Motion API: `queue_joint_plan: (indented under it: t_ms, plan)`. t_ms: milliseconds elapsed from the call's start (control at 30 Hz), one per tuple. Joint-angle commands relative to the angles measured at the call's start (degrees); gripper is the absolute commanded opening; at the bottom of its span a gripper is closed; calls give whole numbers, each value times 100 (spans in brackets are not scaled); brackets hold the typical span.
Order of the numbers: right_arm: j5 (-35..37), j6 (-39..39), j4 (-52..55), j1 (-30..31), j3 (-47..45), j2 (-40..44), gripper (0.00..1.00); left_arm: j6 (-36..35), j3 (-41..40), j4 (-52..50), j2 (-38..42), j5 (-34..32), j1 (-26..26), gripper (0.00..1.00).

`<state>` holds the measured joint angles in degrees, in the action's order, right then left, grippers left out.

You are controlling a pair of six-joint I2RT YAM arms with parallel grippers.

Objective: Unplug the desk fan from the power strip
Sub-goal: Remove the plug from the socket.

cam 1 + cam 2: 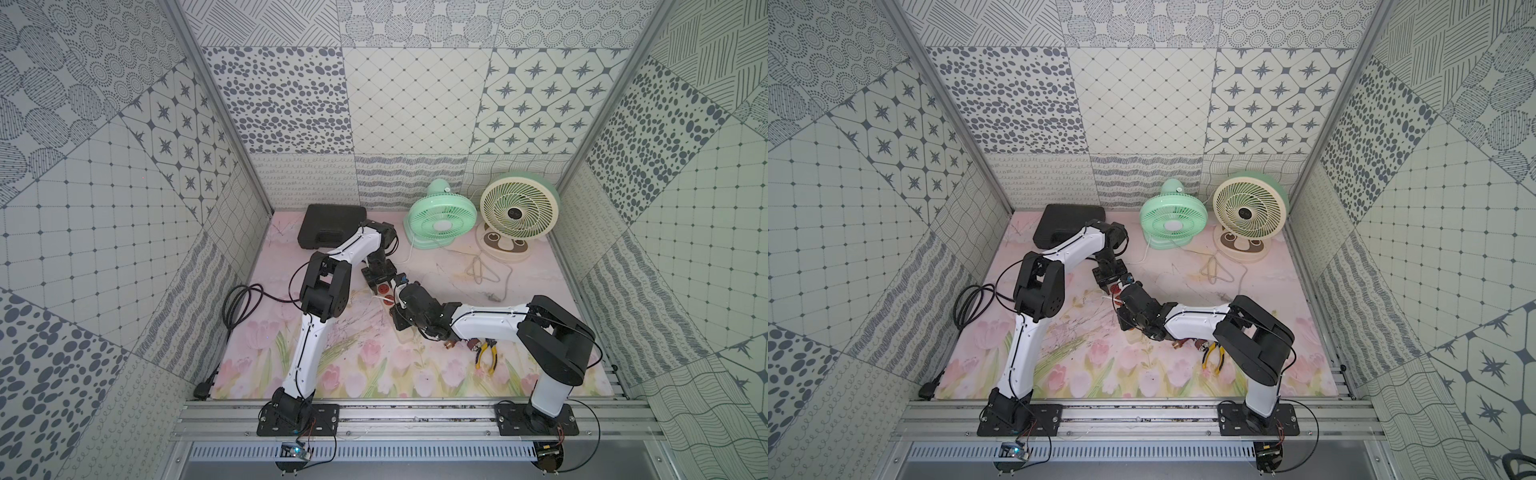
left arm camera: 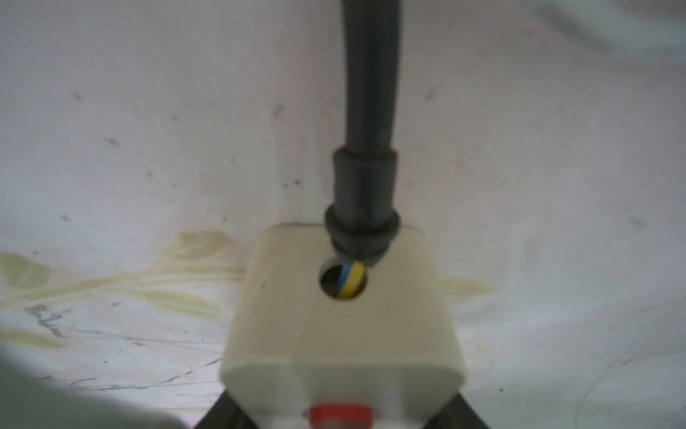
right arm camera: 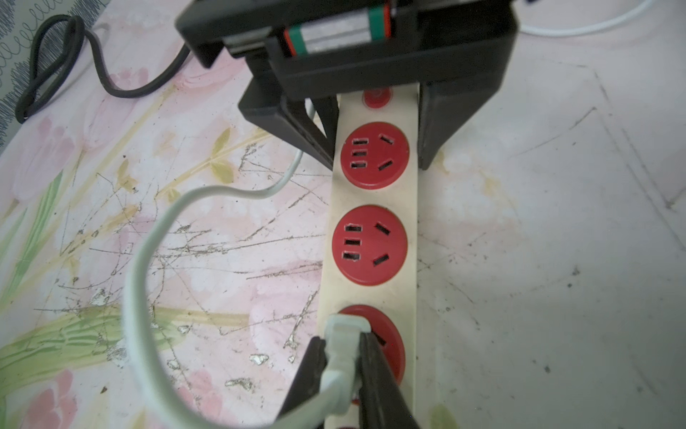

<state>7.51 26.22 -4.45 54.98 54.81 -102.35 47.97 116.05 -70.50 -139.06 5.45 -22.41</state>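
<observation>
Right gripper [image 1: 397, 290], both top views: reaches from the right onto the middle of the power strip [image 1: 405, 334]; its grip is hidden under the wrist.
Left gripper [image 1: 377, 279], both top views: comes down on the strip's far end, just beside the right gripper.
Power strip, both top views: lies mid-mat, running from far left to near right, mostly covered by the two wrists.
Green fan [image 1: 441, 218], both top views: stands at the far side, right of centre, just beside a cream fan [image 1: 517, 212]; its white cable [image 1: 410, 252] runs toward the grippers.
Black case [image 1: 328, 226], both top views: far left, lid shut, contents unseen.
Pliers [image 1: 487, 353], both top views: near right on the mat.
Strip end, left wrist view: cream end face with the black cord [image 2: 371, 93] leaving it; the red button [image 2: 334, 416] is blurred.
Left gripper, right wrist view: clamped across the strip at the button end, one finger on each long side.
Right gripper, right wrist view: closed on the white plug [image 3: 345, 334], whose head sits against the third red socket [image 3: 389, 345].
Sockets, right wrist view: the two between the grippers show bare slots.
</observation>
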Motion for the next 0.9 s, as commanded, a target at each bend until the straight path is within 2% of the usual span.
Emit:
queue_joint_plan:
  t_ms: [0, 400, 867]
  plan:
    - [530, -249, 265, 118, 121, 30, 0, 64, -267, -637, -446, -1372, -13, 0]
    - [1562, -961, 723, 734, 645, -307, 0, 73, -302, -613, -446, -1372, -17, 0]
    - [1574, -963, 744, 762, 675, -348, 0, 73, -328, -588, -458, -1333, -21, 0]
